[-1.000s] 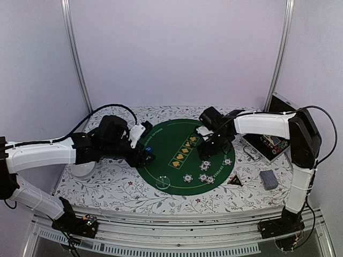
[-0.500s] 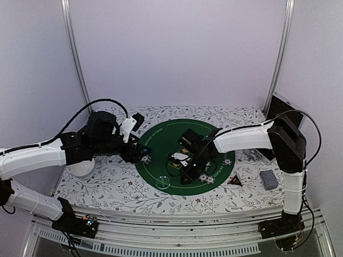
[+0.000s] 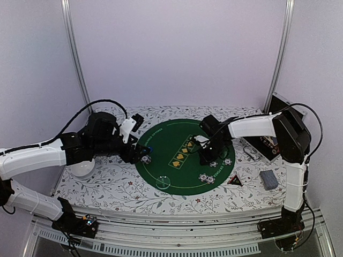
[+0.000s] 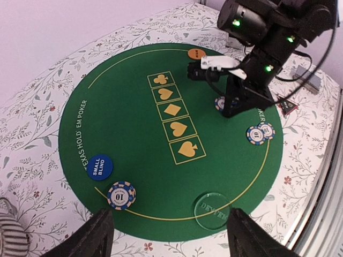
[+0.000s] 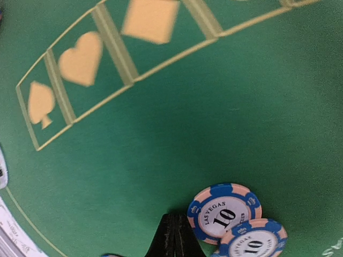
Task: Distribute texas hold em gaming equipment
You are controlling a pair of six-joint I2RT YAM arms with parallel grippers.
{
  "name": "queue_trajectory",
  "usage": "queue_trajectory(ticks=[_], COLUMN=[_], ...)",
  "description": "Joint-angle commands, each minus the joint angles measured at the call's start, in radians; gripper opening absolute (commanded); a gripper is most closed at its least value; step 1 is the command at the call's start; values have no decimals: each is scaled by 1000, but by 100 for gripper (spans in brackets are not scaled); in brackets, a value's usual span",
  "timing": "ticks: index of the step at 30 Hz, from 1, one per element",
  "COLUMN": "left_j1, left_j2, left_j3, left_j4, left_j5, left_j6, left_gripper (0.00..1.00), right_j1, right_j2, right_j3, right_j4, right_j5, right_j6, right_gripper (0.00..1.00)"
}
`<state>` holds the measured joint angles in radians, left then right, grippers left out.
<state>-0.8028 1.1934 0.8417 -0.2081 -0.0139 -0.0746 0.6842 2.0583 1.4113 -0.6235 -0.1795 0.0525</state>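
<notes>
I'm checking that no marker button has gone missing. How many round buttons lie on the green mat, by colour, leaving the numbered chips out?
Blue button: 1
Orange button: 1
Clear dealer button: 1
Total: 3

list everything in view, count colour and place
poker mat: one, green, table centre
poker chips: five from above, blue-and-pale, spread on mat
small blind button: one, blue, mat's left side
round button: one, orange, by the club box
dealer disc: one, clear, mat's near edge
card deck: one, grey-blue, right of mat
triangular piece: one, black, beside mat's right edge
bowl: one, white, left of mat
tablecloth: one, white floral, under everything
left gripper: open, over mat's left side
right gripper: shut, low beside two chips
</notes>
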Motion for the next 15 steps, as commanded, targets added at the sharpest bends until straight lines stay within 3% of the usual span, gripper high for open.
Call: queue_trajectory(ticks=[1, 9, 15], left_j1=[15, 20, 20], left_j2=[-19, -39, -54], left_j3=[6, 0, -18], left_j4=[-22, -27, -21], left_j5=[-17, -26, -30], left_j6=[13, 13, 10], left_gripper=[75, 75, 75], right_j1=[-122, -164, -53], right_j2=[33, 85, -70], right_j3=[12, 198, 94], right_j4=[-65, -137, -143], right_j5=[222, 220, 75], right_j6=[-40, -133, -141], right_gripper=[3, 3, 4])
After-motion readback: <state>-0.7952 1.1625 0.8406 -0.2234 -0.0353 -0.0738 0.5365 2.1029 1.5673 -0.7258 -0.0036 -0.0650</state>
